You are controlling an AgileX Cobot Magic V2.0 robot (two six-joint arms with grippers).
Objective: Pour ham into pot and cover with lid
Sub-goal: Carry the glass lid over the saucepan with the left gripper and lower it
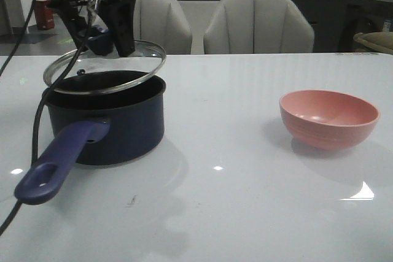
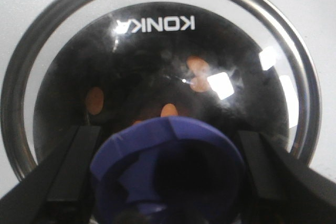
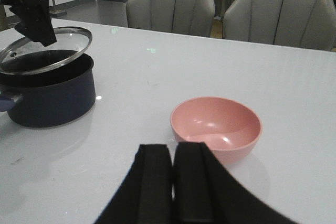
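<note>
The dark navy pot (image 1: 107,124) with its purple-blue handle (image 1: 58,161) stands at the left of the white table. My left gripper (image 1: 101,38) is shut on the blue knob (image 2: 168,169) of the glass lid (image 1: 104,65) and holds it tilted just over the pot's rim. Through the glass, orange-pink ham pieces (image 2: 197,69) lie in the pot. The pot (image 3: 50,93) and lid (image 3: 44,51) also show in the right wrist view. My right gripper (image 3: 173,153) is shut and empty, close to the pink bowl (image 3: 216,127).
The empty salmon-pink bowl (image 1: 328,118) sits at the right of the table. Two grey chairs (image 1: 258,26) stand behind the far edge. A black cable (image 1: 37,121) hangs beside the pot's left side.
</note>
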